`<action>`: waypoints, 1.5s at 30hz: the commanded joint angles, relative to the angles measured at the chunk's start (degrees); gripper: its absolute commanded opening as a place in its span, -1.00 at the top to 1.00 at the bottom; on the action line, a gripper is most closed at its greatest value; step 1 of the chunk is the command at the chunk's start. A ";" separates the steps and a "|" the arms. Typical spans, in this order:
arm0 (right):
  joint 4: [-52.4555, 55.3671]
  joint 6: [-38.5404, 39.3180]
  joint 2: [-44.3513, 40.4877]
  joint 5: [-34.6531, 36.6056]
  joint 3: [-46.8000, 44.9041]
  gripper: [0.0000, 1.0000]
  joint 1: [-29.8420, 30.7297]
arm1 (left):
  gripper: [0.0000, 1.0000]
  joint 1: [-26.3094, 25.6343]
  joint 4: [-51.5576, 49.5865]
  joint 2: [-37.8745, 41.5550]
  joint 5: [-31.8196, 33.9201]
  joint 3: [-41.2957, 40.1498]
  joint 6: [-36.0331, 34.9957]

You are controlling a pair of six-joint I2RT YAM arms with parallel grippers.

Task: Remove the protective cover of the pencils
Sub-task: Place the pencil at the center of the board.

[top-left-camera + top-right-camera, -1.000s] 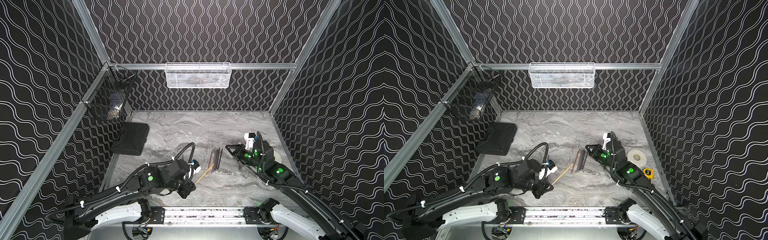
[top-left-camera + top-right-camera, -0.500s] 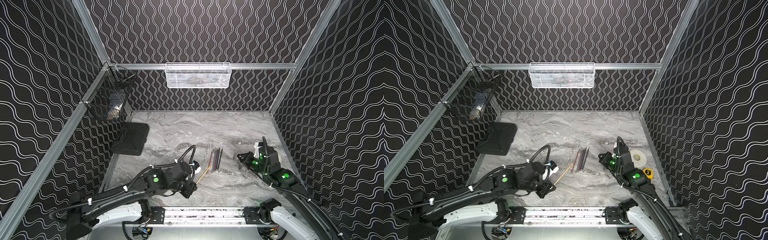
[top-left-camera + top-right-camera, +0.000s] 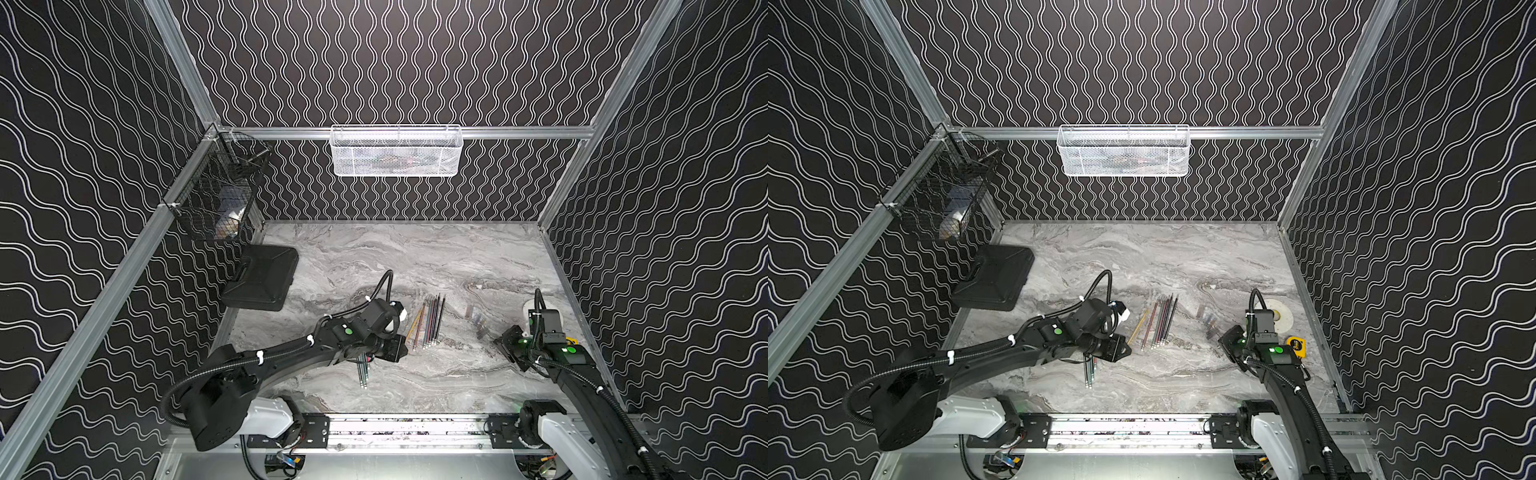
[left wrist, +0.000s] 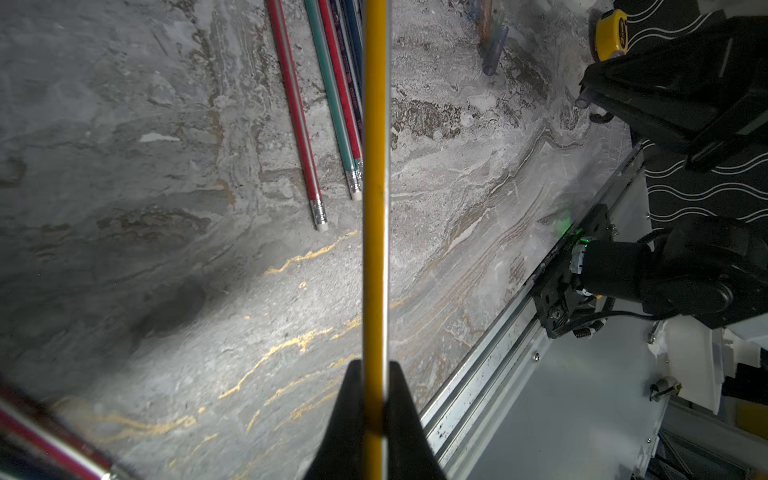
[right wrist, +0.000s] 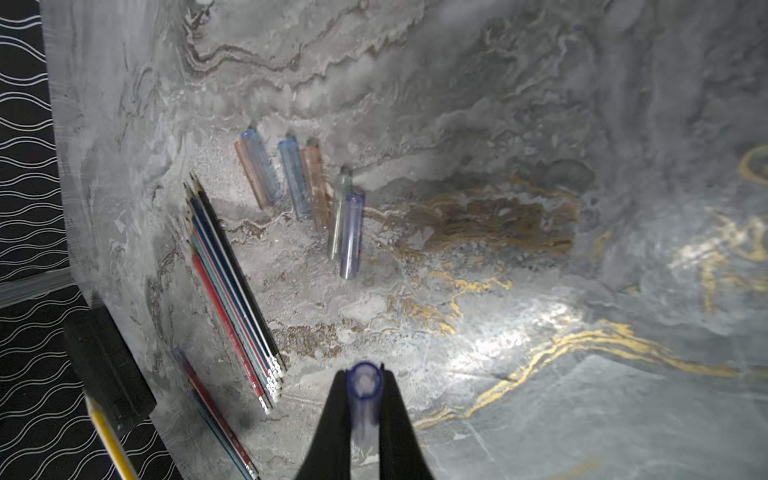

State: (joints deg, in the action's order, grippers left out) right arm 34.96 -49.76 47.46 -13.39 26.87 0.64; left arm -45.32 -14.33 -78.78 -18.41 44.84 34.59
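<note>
Yellow catches the eye first: a yellow pencil (image 4: 375, 208) is pinched between the two fingers of the left hand (image 4: 375, 368), which press against it from either side. It runs straight out beyond them, lifted off the grey marble surface (image 3: 415, 257). In the right wrist view its sharpened tip looks bare. Over by the right wall, the right hand (image 5: 365, 372) is pressed together on a blue see-through cap (image 5: 365, 401), whose round end shows between the fingers. The two hands are well apart.

Between them a row of pencils (image 3: 432, 320) lies on the surface side by side, in red, teal, dark blue and black. Their uncovered points face the back wall and their pale erasers face the front rail. Just beside that row, on the right hand's side, loose caps (image 5: 307, 195) lie in a small scatter, blue, orange-brown and clear, some touching. Nearer the front rail, partly under the left arm, a few more pencils (image 3: 364, 372) lie together. One seems to wear a purplish sleeve at its tip, though it is blurred.

A black case (image 3: 262, 278) sits by the left wall. A white tape roll (image 3: 1281, 316) and a yellow tape measure (image 3: 1296, 345) lie beside the right arm.
</note>
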 commanded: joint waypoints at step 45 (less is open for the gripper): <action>-19.93 1.31 14.67 -5.95 -5.43 0.63 -3.11 | 0.57 4.50 18.11 -15.96 -3.73 -0.45 8.34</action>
State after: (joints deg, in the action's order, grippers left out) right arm 15.97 -48.42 61.87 -18.90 21.43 -2.37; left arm -40.88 1.87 -94.45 -21.26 44.23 42.06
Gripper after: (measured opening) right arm 0.183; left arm 0.208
